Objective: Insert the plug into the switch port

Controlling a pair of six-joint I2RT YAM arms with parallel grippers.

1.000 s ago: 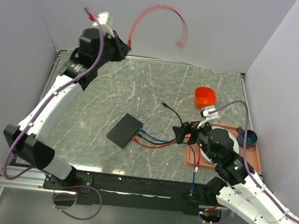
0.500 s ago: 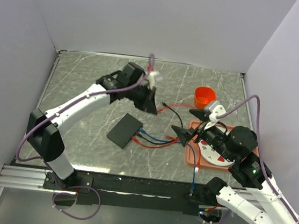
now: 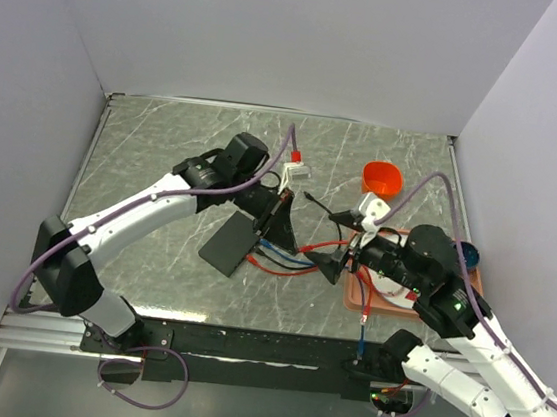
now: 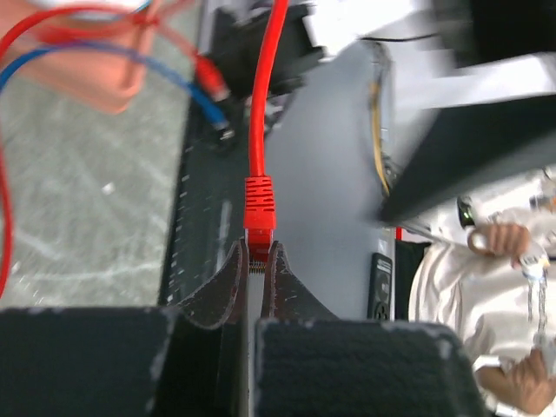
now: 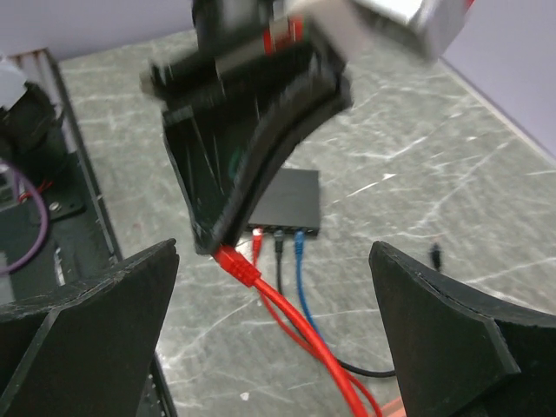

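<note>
left gripper (image 4: 258, 254) is pinched tight on the red plug (image 4: 259, 201) at centre frame, cable (image 4: 261, 87) trailing upward, probably for steering it in; switch port (image 5: 268, 230) sits mid-frame on the black switch (image 5: 291, 201), right gripper (image 5: 274, 295) spread wide, holding nothing

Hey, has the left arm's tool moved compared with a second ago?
Yes. The left tool, shut on the red plug, was far beyond the black box at the back left; now it hangs right beside the box's cabled edge.
</note>
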